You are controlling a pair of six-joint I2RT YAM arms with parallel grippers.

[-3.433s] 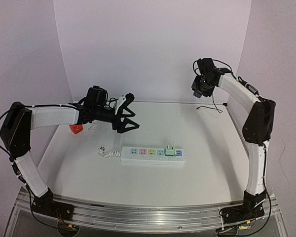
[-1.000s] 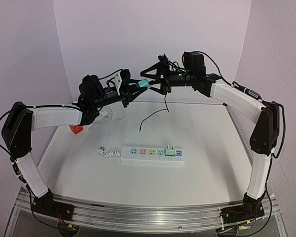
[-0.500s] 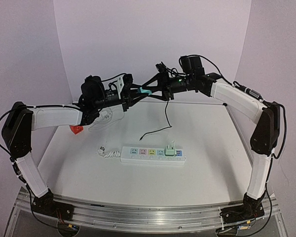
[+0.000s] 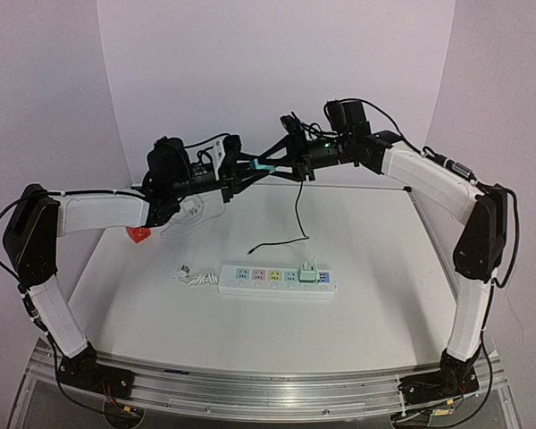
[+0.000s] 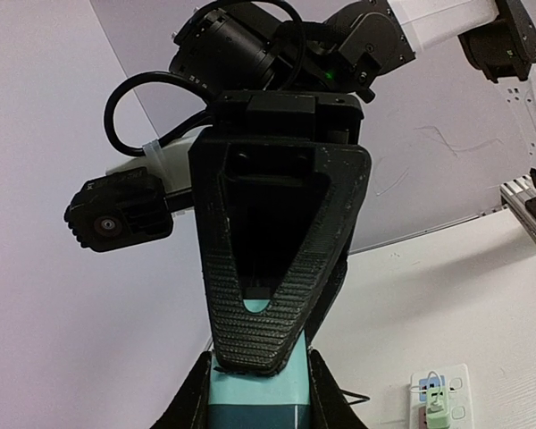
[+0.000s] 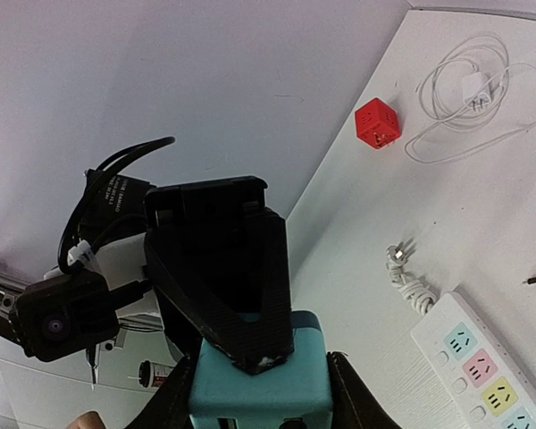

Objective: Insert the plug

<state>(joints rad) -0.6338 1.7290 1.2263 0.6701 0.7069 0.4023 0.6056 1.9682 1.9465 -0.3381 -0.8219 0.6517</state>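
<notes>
Plug [image 4: 262,166], teal, hangs in mid-air well above the worktop [image 4: 384,268], between your two arms. The left claw [image 5: 257,380] is clamped on it, and the right claw [image 6: 259,393] looks pressed to its sides too. If you release the left before the right grip is firm, it could drop. If both arms pull, it could twist. The black cable [image 4: 297,214] could snag the power strip [image 4: 250,279] or the green adapter [image 4: 310,271]. No brand or writing is legible.
</notes>
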